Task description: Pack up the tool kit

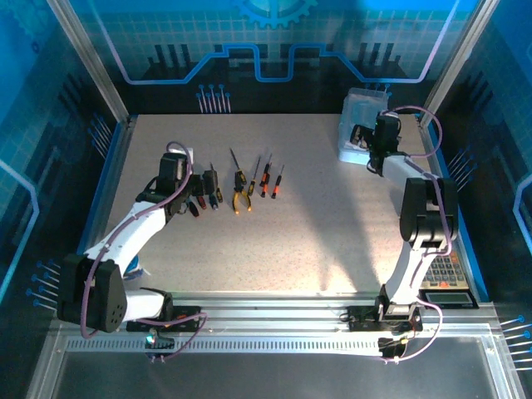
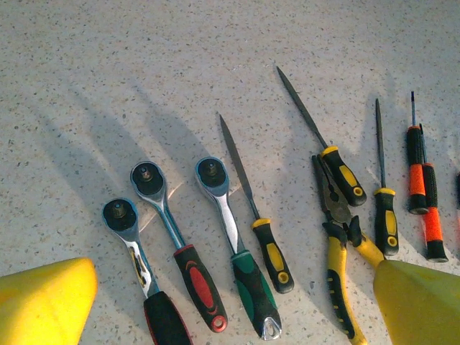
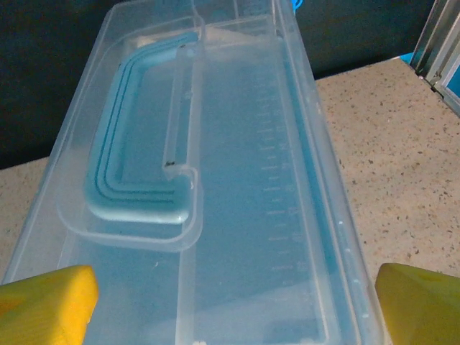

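The tool kit's translucent light-blue case (image 1: 359, 116) stands shut at the table's back right, and its clear lid with a moulded handle (image 3: 140, 172) lies close under my right gripper (image 3: 233, 305). That gripper (image 1: 366, 143) hangs open above the lid and holds nothing. Left of centre the tools lie in a row: pliers (image 2: 336, 266) with yellow-orange handles, yellow/black screwdrivers (image 2: 273, 251) and red/black screwdrivers (image 2: 417, 172). My left gripper (image 2: 233, 302) hovers open over the row's left end, above three ratchet wrenches (image 2: 215, 208). In the top view the left gripper (image 1: 189, 184) sits over the ratchet wrenches.
A calculator-like device (image 1: 444, 277) lies at the table's right edge beside the right arm. Bare speckled tabletop (image 1: 324, 216) spreads between the tool row and the case. Glass walls and metal posts enclose the table.
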Controlling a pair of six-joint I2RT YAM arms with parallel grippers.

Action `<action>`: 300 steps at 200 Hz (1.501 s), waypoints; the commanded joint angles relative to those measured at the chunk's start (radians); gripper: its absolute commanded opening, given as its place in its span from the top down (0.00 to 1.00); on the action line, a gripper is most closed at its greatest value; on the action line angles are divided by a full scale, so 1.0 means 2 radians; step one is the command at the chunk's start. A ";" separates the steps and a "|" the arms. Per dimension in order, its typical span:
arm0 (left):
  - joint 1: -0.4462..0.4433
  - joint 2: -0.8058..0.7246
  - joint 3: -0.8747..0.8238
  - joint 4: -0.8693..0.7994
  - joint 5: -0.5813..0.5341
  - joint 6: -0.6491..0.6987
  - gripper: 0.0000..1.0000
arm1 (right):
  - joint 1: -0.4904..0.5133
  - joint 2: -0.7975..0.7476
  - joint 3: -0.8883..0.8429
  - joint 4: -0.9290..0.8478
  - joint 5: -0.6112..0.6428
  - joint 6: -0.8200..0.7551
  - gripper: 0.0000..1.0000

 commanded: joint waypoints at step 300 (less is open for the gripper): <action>-0.022 -0.013 0.015 -0.032 0.027 -0.005 0.01 | 0.142 -0.260 -0.185 -0.302 -0.040 0.120 0.00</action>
